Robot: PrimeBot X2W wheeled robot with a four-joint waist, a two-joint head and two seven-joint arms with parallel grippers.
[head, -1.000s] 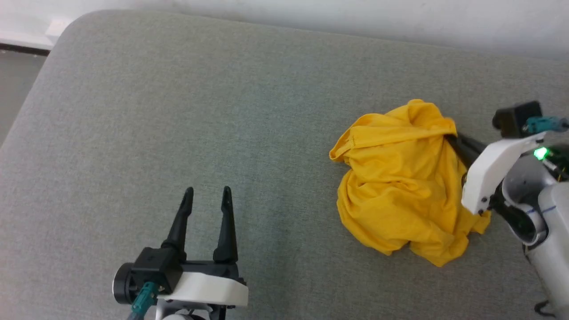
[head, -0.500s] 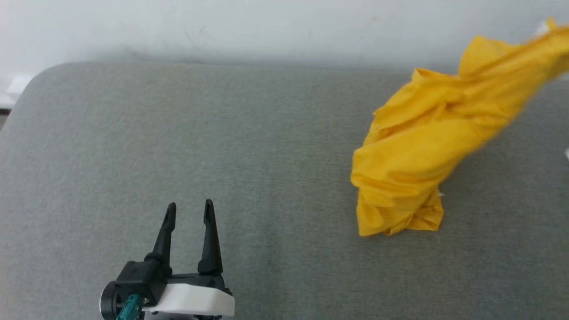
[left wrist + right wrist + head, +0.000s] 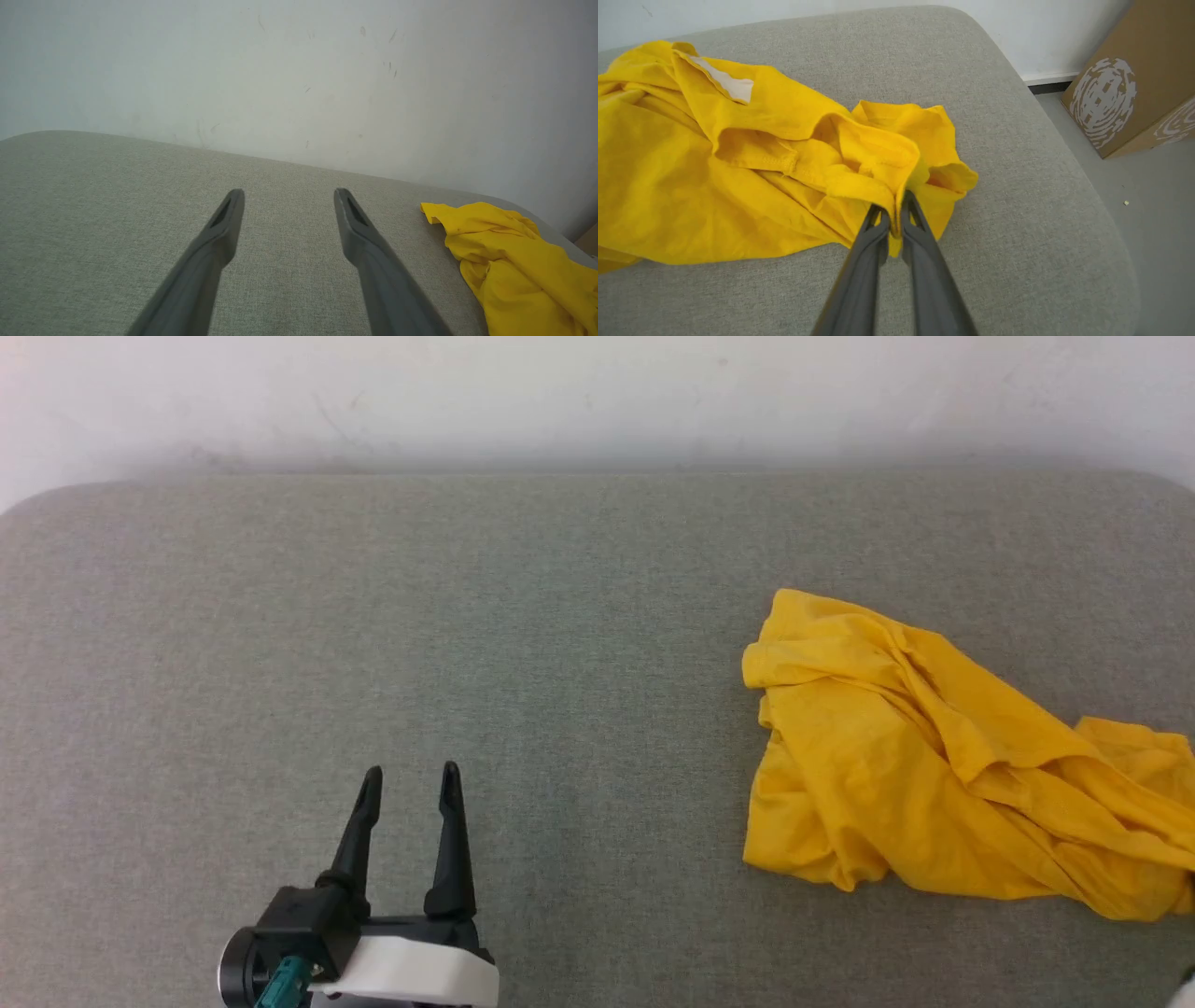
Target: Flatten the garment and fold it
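A grey fabric-covered table stood against a scuffed white wall, a cardboard box on the floor beyond its right edge. The garment lay crumpled near that edge, right fingers clenched on a fold; left fingers spread, empty.

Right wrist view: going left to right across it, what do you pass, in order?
garment, its bulk → right gripper, shut on a fold at the garment's edge → bare grey cushion → cardboard box
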